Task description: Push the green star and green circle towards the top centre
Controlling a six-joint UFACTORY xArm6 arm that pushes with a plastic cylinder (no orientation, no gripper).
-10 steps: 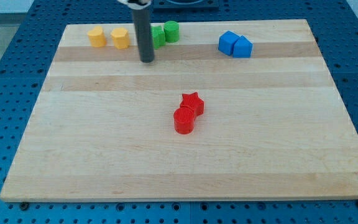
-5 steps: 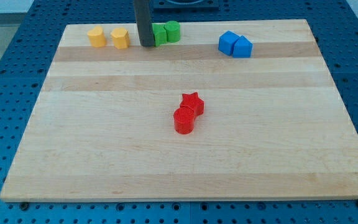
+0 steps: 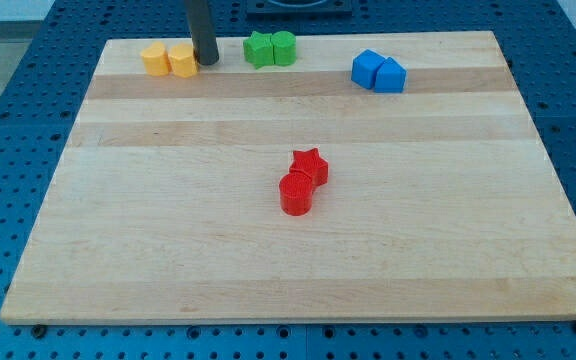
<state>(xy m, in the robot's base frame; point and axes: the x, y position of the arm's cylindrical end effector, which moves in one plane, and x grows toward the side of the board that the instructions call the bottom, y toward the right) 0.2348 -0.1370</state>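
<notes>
My end effector is a plain dark rod, cut off at the view's top, holding nothing. My tip (image 3: 208,61) touches the right of two yellow blocks (image 3: 168,59), shapes unclear. Green star (image 3: 259,49) and green circle (image 3: 284,47) touch, top centre of the wooden bench (image 3: 168,230).

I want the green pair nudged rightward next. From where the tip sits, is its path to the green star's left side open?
Probably yes. My tip sits against the yellow blocks, and bare board lies between it and the green star; the green circle is on the star's far side.
</notes>
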